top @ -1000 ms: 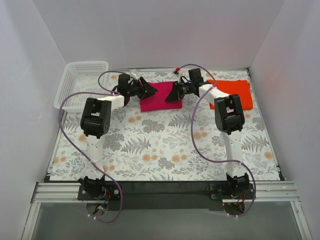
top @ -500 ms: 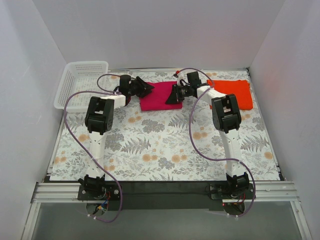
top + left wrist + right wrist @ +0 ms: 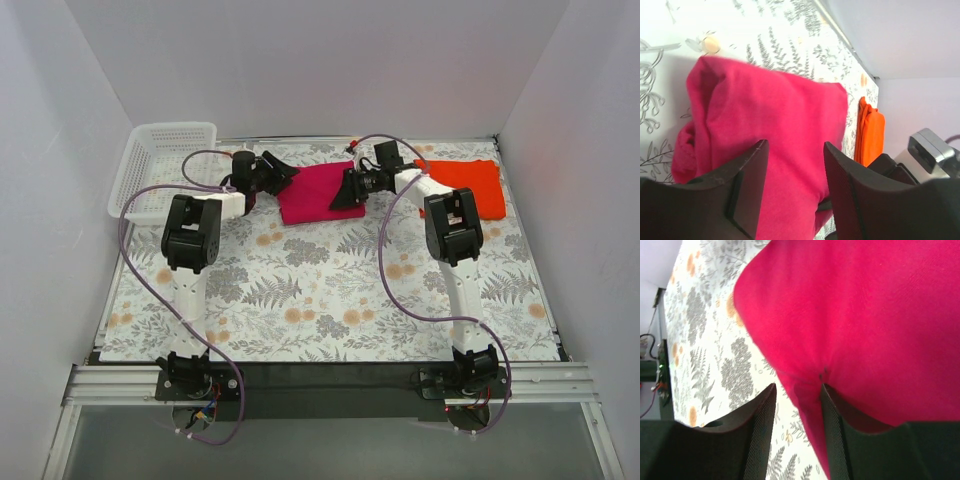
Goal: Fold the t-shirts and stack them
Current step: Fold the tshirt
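Observation:
The magenta t-shirt [image 3: 315, 192] lies folded on the flowered table at the back centre. Folded too, the orange-red t-shirt [image 3: 470, 182] lies at the back right. My left gripper [image 3: 281, 170] is at the magenta shirt's left edge, open. In the left wrist view the magenta cloth [image 3: 775, 120] shows beyond the left gripper [image 3: 795, 146], with the orange shirt [image 3: 869, 132] behind. My right gripper [image 3: 348, 192] is at the magenta shirt's right edge, open. A loose fold of magenta cloth [image 3: 865, 315] hangs between the fingers of the right gripper [image 3: 797, 387].
A white lattice basket [image 3: 160, 165] stands at the back left corner. White walls close the table at the back and on both sides. The flowered cloth [image 3: 320, 290] covers the whole table in front of the shirts.
The right gripper has opened and let go of the magenta cloth. The left gripper has opened a little wider and drawn back to the left, off the shirt's edge.

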Controlling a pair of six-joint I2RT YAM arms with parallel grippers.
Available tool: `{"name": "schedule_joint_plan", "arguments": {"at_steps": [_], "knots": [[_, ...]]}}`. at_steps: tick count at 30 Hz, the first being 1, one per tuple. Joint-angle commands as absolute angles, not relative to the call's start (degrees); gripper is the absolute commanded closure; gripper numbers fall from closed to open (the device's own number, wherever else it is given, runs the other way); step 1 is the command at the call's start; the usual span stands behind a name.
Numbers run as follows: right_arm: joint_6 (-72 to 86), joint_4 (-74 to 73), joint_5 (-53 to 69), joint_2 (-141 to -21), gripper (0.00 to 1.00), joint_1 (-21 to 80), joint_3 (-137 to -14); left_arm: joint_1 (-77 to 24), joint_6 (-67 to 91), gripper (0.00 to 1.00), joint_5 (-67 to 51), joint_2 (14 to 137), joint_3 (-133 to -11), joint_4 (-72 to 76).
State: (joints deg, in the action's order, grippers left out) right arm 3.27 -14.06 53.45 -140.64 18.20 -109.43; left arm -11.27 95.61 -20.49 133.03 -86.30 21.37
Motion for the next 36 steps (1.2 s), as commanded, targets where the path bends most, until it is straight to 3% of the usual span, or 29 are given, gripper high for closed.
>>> {"name": "schedule_joint_plan", "arguments": {"at_steps": [1,7,13,18,26,36], "knots": [[0.26,-17.58,60.02,-135.63,0.59,15.65,-112.41,-10.63,92.03,0.53,-22.05,125.35,-86.04,25.13],[0.44,-17.58,60.92,-131.14,0.59,12.22,-113.11,-10.63,87.80,0.52,-27.15,118.84,-83.85,23.73],[8.16,-17.14,56.16,-135.51,0.61,11.78,-116.54,-10.72,93.42,0.52,-39.01,117.07,-78.15,26.62],[11.95,-15.73,58.53,-138.34,0.71,12.83,-116.90,-11.95,95.10,0.53,-43.59,119.96,-77.78,26.99],[12.30,-15.29,57.57,-140.53,0.82,14.41,-111.98,-12.66,93.43,0.53,-43.07,123.13,-74.98,24.70],[9.32,-17.14,49.67,-141.15,0.83,14.06,-107.67,-12.31,90.79,0.55,-37.45,123.05,-68.21,21.71]]}}
